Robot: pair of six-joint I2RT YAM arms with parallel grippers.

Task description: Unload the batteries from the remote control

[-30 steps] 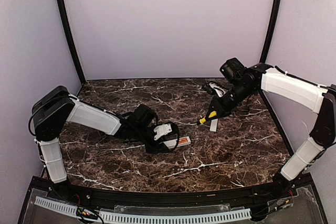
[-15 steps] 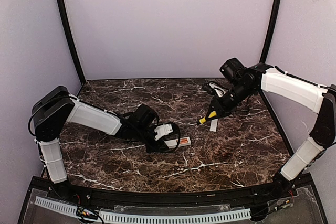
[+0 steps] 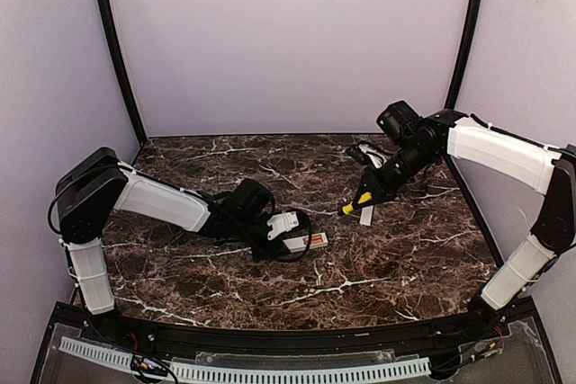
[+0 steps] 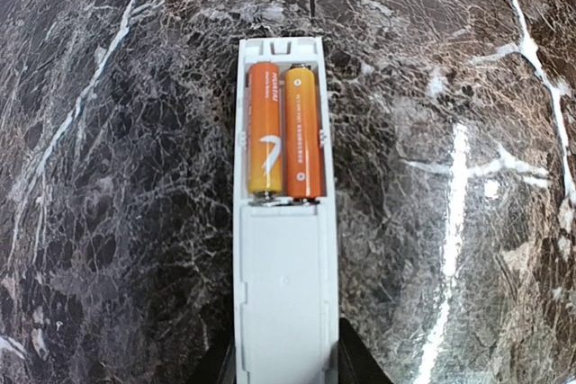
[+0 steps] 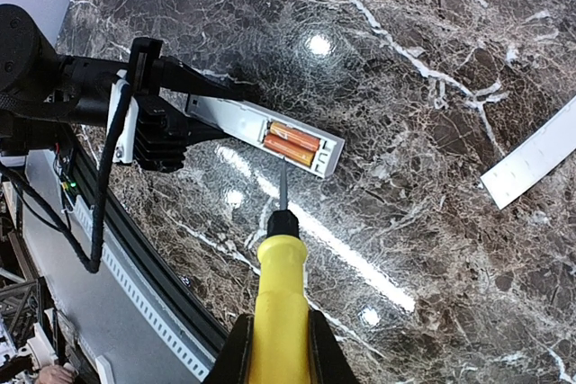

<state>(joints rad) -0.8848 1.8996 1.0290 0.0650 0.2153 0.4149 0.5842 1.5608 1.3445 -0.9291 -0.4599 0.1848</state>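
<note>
Where the left gripper (image 3: 288,227) is clamping: its dark fingers (image 4: 356,364) are pressing on both long sides of the remote control (image 4: 284,285), gripping the end nearest the wrist.
The remote control's shape: a slim white plastic bar with square edges is reaching straight out ahead of the left gripper, with its back facing up and its bay lying open beyond the fingertips. Whether it is resting on the surface (image 3: 387,258) cannot be told.
The batteries (image 4: 285,130): two glossy orange cylinders are sitting side by side in the bay, touching and running lengthwise, well ahead of the left gripper's fingertips. One is carrying a white mark.
The right gripper (image 5: 279,348): it is squeezing the smooth yellow handle of the screwdriver (image 5: 281,267), with a finger hugging each side.
The screwdriver's tip: the thin dark shaft is pointing ahead of the right gripper at the bay and ending short of the remote control's long edge. It is not touching.
The cover strip (image 5: 535,165): a thin flat white strip is lying off to the right gripper's right, well apart from the remote control.
The surface's texture: polished dark marble with white veins is mirroring bright lamp spots.
Open room: a wide stretch of surface is lying between the two grippers and beyond the remote control's far end, while plain walls (image 3: 288,42) are closing in the back and both sides.
</note>
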